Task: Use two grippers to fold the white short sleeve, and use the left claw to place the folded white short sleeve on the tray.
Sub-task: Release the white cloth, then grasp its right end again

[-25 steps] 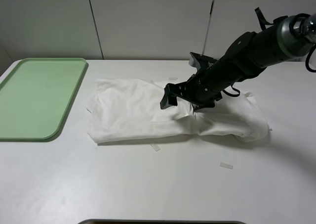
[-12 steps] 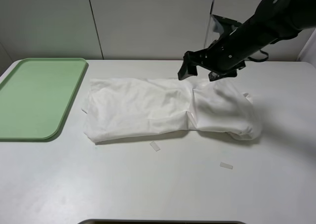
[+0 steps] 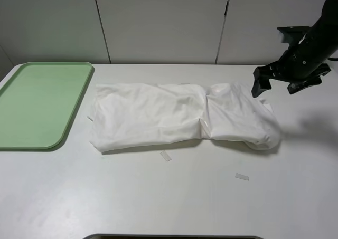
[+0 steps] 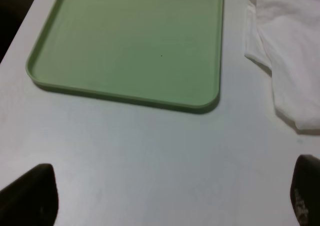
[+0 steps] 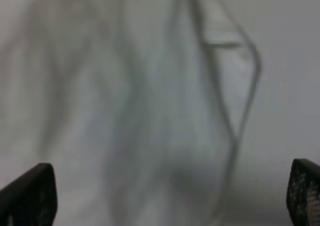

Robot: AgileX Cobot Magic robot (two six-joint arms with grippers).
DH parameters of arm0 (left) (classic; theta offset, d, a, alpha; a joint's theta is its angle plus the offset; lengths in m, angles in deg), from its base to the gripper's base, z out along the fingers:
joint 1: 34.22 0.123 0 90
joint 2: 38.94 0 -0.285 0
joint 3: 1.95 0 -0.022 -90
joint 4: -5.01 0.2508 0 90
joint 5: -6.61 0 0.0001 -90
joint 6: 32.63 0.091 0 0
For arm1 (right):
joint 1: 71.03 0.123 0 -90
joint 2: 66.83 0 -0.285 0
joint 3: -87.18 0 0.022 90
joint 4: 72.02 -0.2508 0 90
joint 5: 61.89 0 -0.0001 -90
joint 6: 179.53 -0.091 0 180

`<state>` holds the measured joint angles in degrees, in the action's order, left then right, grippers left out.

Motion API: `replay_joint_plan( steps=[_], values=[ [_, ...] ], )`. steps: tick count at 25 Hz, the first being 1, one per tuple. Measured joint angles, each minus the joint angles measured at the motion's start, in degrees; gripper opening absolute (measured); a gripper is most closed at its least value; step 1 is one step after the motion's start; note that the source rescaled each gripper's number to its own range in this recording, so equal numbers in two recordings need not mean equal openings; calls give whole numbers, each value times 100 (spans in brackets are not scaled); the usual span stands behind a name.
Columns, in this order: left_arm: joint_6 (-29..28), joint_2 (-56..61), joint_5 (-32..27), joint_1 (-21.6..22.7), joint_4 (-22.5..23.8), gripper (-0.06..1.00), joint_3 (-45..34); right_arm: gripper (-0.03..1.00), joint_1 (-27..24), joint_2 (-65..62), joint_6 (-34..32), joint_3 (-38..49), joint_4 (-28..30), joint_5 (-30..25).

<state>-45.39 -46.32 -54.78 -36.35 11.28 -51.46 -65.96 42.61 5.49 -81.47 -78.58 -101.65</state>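
The right gripper [image 3: 276, 84] hangs with its jaws spread wide and nothing between them, above the table [image 3: 158, 202] just off the right end of the white short sleeve [image 3: 174, 115]. The left gripper [image 4: 167, 198], also spread and holding nothing, hovers over the table near the tray [image 3: 42, 102]. The shirt lies folded in a long band mid-table, just right of the tray and apart from it.

white short sleeve [image 3: 179, 115]: plain white | tray [image 3: 39, 104]: plain pale green | table [image 3: 158, 202]: off-white | right gripper [image 3: 276, 87]: black | tape strips [image 3: 166, 155]: whitish | wall [image 3: 158, 22]: light grey
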Motion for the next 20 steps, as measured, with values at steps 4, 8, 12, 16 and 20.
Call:
replay_joint_plan(
  steps=[4, 8, 12, 16, 20],
  values=[
    [0, 0, 0, 0, 0, 91, 0, 100, -274, 221, -52, 0, 449, 36],
    [0, 0, 0, 0, 0, 91, 0, 100, -315, 471, -59, 0, 541, 120],
    [0, 0, 0, 0, 0, 91, 0, 100, -315, 881, -9, 0, 615, 436],
    [0, 0, 0, 0, 0, 91, 0, 100, -315, 1162, -6, 0, 770, 622],
    [0, 0, 0, 0, 0, 91, 0, 100, -315, 1348, -6, -5, 809, 776]
  ],
)
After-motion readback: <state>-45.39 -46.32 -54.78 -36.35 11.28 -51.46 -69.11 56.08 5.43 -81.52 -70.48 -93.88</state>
